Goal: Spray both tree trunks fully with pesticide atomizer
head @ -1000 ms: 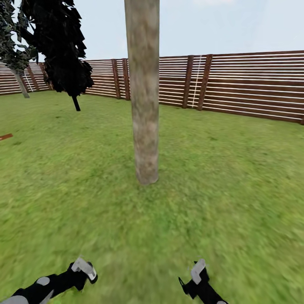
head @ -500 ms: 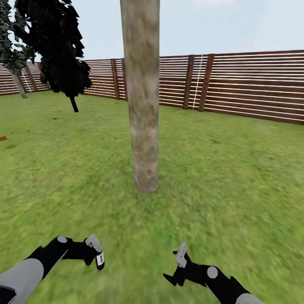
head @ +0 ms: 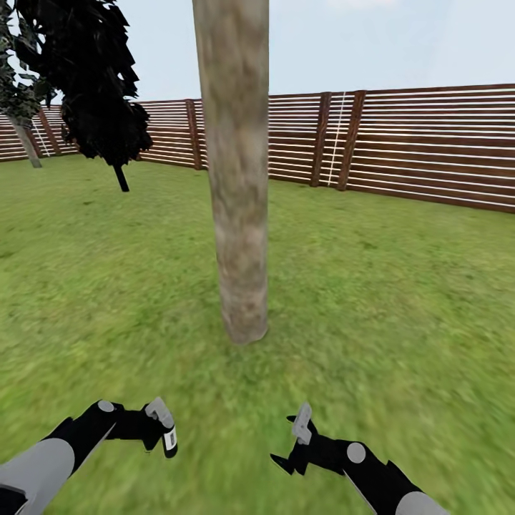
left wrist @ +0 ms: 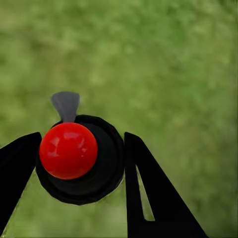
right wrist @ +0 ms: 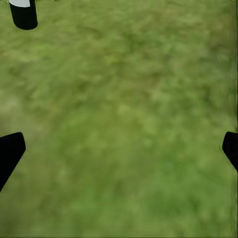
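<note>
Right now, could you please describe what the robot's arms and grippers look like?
Both arms are black, with pale grey shells on the forearms and small round grey caps at the joints. The left gripper and right gripper each carry a light grey block near the tip. In the wrist views the fingers are flat, black, tapering blades.

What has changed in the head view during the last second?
The view has closed in on the trunk, so the camera has moved, not the tree. Both arms have come further into the picture. The left tool stays shut on the atomizer; the right tool stays open and empty over the grass.
</note>
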